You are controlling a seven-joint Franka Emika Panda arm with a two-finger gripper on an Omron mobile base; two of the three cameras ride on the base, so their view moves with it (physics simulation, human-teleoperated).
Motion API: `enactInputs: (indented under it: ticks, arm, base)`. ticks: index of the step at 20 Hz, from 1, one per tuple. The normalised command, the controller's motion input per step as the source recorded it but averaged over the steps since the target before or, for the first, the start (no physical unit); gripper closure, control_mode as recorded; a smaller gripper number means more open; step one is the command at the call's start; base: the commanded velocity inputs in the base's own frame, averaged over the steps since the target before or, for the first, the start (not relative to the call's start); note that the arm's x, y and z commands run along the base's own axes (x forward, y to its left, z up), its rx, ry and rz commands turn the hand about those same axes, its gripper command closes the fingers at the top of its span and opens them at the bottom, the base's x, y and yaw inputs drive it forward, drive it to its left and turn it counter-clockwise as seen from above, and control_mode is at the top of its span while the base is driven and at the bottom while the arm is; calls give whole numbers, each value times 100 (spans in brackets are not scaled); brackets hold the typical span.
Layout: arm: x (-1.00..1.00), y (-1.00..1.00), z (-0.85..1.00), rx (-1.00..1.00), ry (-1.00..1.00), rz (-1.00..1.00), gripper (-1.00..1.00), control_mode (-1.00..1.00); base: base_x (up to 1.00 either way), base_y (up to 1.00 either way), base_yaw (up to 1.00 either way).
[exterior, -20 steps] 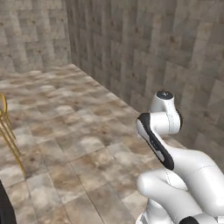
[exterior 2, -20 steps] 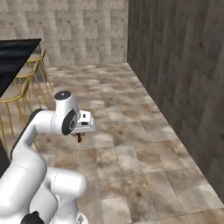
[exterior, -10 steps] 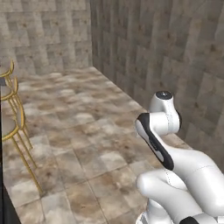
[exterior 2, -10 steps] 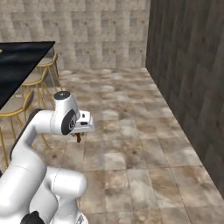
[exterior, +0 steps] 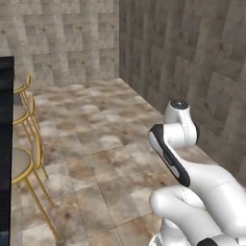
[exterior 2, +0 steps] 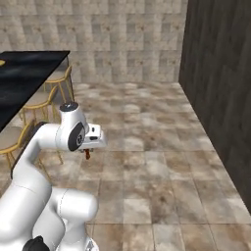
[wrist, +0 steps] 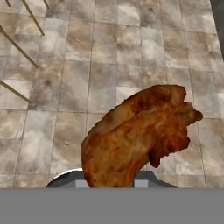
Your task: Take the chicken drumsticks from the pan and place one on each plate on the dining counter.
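Note:
A chicken drumstick (wrist: 135, 135), orange-brown and glossy, sits large in the middle of the hand view, and my gripper is shut on it. Its fingertips are hidden behind the meat. In the right base view the gripper (exterior 2: 88, 149) hangs in front of the arm above the tiled floor, with the drumstick (exterior 2: 87, 155) poking out below it. The dining counter (exterior 2: 27, 78) is the black slab at the upper left, also at the left edge (exterior: 5, 125) of the left base view. A yellow-orange sliver (exterior 2: 1, 62) on it may be a plate's rim. The pan is out of view.
Gold-legged stools (exterior 2: 37, 100) (exterior: 21, 163) stand along the counter's side. A stone wall (exterior: 192, 57) runs along the right, dark in the right base view (exterior 2: 218, 78). Tiled floor (exterior 2: 147, 147) stretches ahead to a back wall.
The whole scene has shifted in both base views as the base moves: the counter and stools have come further into view. The arm keeps its pose, drumstick still held.

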Motion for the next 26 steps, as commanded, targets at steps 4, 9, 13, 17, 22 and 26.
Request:
enactInputs:
  ticks: [4, 9, 13, 17, 22, 26]
  arm:
    - [0, 0, 0, 0, 0, 0, 100, 100]
    - [0, 0, 0, 0, 0, 0, 100, 100]
    - [0, 0, 0, 0, 0, 0, 100, 100]
    - [0, 0, 0, 0, 0, 0, 100, 100]
    - [0, 0, 0, 0, 0, 0, 100, 100]
    - [0, 0, 0, 0, 0, 0, 100, 100]
  base:
    - [100, -7, 13]
    - [100, -12, 4]
    - [100, -10, 0]
    - [100, -10, 0]
    - [100, -7, 0]
    - [100, -7, 0]
